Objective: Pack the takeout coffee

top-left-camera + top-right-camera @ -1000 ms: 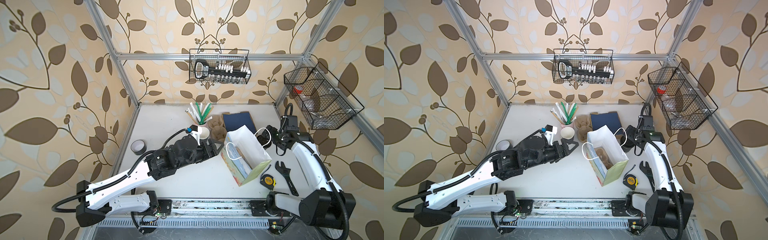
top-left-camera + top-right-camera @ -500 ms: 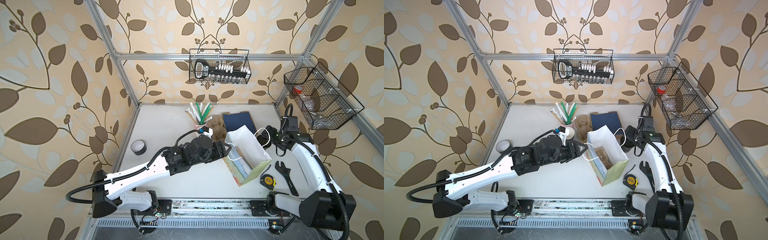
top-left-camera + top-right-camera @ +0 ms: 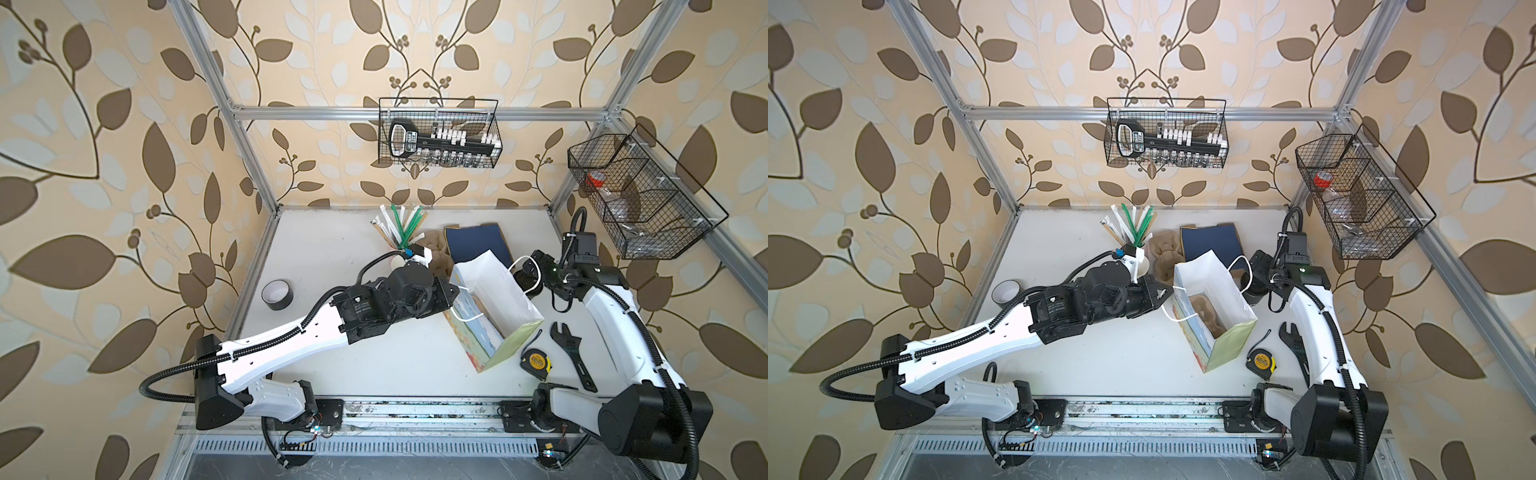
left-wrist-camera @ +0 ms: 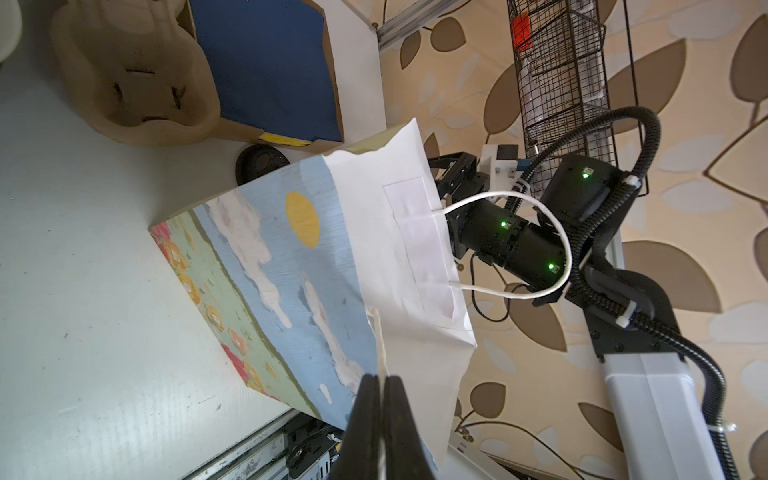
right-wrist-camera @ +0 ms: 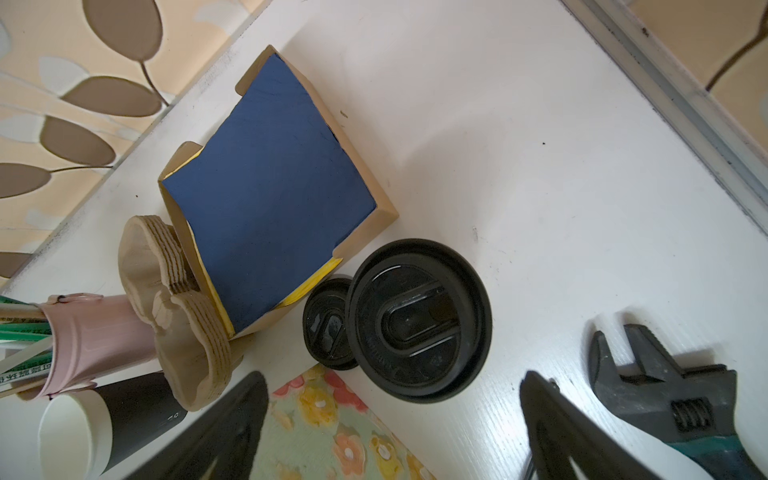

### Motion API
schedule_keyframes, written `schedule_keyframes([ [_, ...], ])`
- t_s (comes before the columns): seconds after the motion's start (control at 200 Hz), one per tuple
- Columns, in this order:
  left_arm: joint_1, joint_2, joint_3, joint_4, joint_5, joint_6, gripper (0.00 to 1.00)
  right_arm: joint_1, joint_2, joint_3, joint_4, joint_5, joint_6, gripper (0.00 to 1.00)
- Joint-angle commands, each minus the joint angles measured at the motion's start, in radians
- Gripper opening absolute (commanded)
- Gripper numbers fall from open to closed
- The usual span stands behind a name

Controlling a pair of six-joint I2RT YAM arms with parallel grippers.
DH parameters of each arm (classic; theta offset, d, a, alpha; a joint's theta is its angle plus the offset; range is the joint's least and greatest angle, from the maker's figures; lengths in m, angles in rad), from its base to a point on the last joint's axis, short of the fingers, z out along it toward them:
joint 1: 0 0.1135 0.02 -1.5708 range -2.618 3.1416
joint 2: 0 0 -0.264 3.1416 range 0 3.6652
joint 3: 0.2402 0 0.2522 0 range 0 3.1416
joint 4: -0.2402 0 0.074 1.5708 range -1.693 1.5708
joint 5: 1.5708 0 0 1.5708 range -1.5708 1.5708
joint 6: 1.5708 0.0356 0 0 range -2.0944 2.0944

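While left gripper [image 4: 380, 380] pinches bag [image 3: 1204, 270] handle, right gripper [image 5: 392, 384] hangs wide open over lidded cup [image 5: 417, 318] near tabletop [image 3: 1100, 361] right edge. Second cup [image 5: 124, 415] sits lidless toward back edge. Carrier [image 3: 1208, 316] in bag; no cup packed yet.

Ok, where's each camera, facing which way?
Top views: high over the bases, looking down at the table; both arms show.
Left wrist: along the shut left gripper at the paper bag; right arm beyond.
Right wrist: down past the open right gripper onto a black lid.
Shared: both wrists see the paper bag.
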State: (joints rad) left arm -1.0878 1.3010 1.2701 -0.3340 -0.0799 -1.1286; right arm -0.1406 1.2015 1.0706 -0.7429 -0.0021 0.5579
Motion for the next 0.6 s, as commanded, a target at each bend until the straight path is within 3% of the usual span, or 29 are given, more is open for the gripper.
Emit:
schedule_keyframes([
  [0.0,-0.01,0.004,0.057,-0.021,-0.057,0.032,0.0,-0.002,-0.02,-0.014,0.004,-0.017,-0.001,0.95],
  [0.265,0.022,-0.016,0.1,-0.083,-0.157,0.125,0.0,-0.001,-0.022,-0.015,0.006,-0.03,-0.006,0.95],
  [0.595,0.135,-0.075,0.065,-0.124,-0.134,0.159,0.0,0.021,0.0,0.002,-0.02,0.004,-0.02,0.96],
])
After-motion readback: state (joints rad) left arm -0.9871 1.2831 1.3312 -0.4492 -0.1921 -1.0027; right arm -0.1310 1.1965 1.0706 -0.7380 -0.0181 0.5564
